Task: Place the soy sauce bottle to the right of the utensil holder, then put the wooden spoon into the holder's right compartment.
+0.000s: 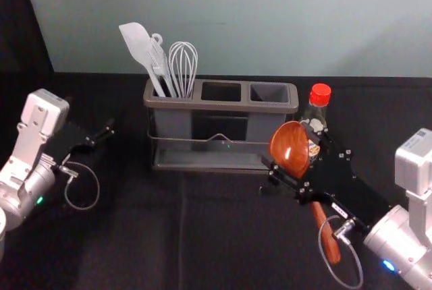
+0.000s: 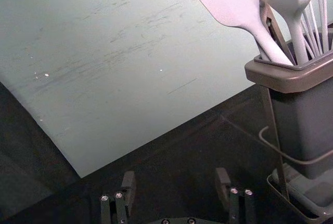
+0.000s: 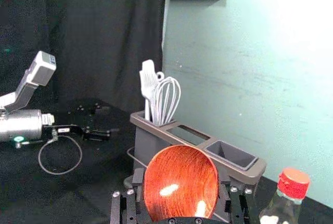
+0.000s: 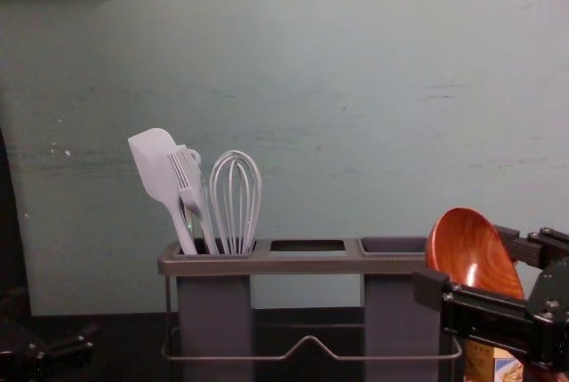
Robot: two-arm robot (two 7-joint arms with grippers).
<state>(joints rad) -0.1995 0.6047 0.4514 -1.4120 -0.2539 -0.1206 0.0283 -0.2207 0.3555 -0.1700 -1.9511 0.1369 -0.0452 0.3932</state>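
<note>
the right tool (image 1: 289, 147) pinches the wooden spoon (image 3: 181, 182) by its round end, with the handle hanging down below the tool. the soy sauce bottle (image 1: 320, 94) stands just behind the right tool, on the tabletop (image 1: 135, 236). the holder (image 1: 202, 105) is to that tool's left, with a whisk (image 3: 165, 99) in it. the left tool (image 1: 102, 135) is parked left of the holder, its fingers spread wide.

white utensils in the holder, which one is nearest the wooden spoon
The whisk: rounded wire loops, rightmost of the group, while the flat spatula and brush stand farther left.
</note>
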